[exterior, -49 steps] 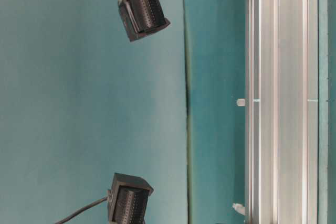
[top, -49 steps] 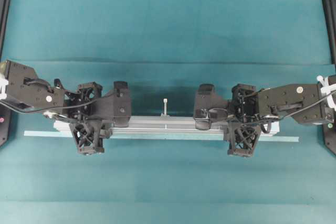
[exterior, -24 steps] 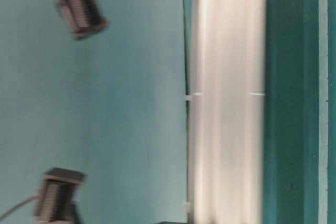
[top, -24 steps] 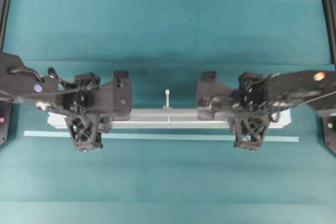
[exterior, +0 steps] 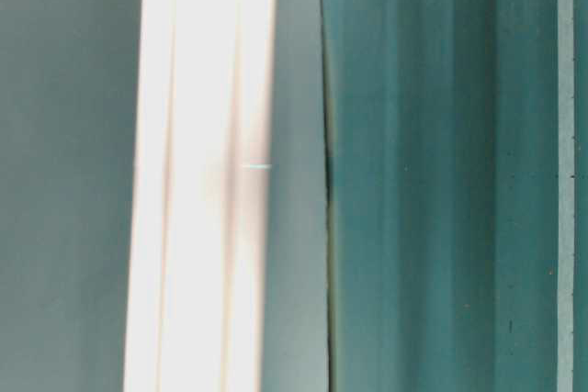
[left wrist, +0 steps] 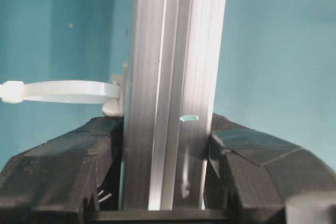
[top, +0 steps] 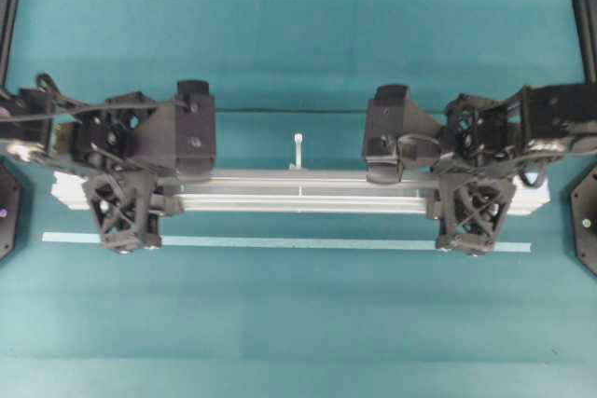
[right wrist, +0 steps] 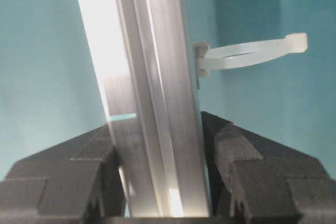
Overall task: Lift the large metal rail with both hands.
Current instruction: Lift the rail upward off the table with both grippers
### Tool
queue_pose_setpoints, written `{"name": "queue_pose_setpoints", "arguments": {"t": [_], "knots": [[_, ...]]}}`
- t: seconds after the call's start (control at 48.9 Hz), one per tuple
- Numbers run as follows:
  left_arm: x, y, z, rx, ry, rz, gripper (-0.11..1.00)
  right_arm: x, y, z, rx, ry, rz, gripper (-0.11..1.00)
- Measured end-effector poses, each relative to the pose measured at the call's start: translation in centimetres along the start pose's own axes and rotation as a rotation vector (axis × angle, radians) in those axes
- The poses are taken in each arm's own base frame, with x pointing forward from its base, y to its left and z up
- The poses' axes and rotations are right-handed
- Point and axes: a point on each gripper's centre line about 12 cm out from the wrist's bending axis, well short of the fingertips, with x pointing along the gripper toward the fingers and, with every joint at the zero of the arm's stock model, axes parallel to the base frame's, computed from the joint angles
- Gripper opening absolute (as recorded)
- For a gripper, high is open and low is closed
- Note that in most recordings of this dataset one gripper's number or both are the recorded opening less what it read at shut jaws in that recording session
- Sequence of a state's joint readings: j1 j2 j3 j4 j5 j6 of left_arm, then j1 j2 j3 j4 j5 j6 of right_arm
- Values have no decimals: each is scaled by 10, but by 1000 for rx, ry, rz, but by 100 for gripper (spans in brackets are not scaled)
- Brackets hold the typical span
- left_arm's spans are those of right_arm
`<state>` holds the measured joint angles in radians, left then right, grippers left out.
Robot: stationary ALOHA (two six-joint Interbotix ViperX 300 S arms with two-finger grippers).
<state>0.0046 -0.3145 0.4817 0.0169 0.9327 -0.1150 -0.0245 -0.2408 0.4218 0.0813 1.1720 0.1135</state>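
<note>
One large metal rail (top: 298, 195), silver with lengthwise grooves, runs left to right across the middle of the overhead view, over the teal table (top: 298, 53). Two grippers are on it, one near each end.

The left gripper (top: 126, 204) straddles the rail near its left end; the left wrist view shows its two black fingers (left wrist: 58, 166) pressed against opposite sides of the rail (left wrist: 173, 93), so it is clamped on the rail. The right gripper (top: 471, 212) straddles the rail near its right end; in the right wrist view its two fingers (right wrist: 252, 171) likewise bear on both sides of the rail (right wrist: 152, 103), clamped on it.

Zip ties counted: one white zip tie (top: 298, 150) shows in the overhead view, sticking out from the far side of the rail about midway between the grippers. The left wrist view shows one zip tie (left wrist: 63, 91) looping out to the left of the rail just above the finger; the right wrist view shows one zip tie (right wrist: 252, 51) looping out to the right. Whether these make three separate ties cannot be told from any single view.

One thin pale tape strip (top: 280, 242) lies flat on the table on the near side of the rail, parallel to it and apart from it; the near fingertips of both grippers overlap it in the overhead view.

In the table-level view, which is turned on its side, the rail (exterior: 202, 172) appears as one bright blurred band clear of the table's surface, against the backdrop
</note>
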Motion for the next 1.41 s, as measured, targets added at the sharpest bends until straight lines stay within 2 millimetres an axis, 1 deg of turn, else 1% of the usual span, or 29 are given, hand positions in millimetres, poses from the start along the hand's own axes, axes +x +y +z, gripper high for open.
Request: {"name": "queue_pose_setpoints", "arguments": {"t": [0.143,0.306,0.49,0.695,0.776,0.879,1.001,1.124,1.41], "knots": [[-23,-1,11,0,5,0,37,-20,4,7,1,-1,16,40],[-45,-2,21,0,8,0,37,-48,7,14,-5,0,20,40],[-69,-3,34,0,-17,-2,37,-77,10,18,1,5,21,40],[-101,-4,48,-2,-46,-5,37,-105,13,21,8,-17,26,40],[-113,-4,52,-1,-56,-6,37,-119,15,23,6,-29,24,40],[-126,-4,57,-2,-76,-6,37,-134,16,26,1,-37,9,40],[-136,-4,62,-4,-101,-6,37,-150,17,27,-5,-34,-15,40],[-140,-4,62,-2,-109,-3,37,-155,17,31,-6,-44,-26,40],[-140,-1,62,36,-108,6,37,-154,17,32,-3,-40,-30,40]]}}
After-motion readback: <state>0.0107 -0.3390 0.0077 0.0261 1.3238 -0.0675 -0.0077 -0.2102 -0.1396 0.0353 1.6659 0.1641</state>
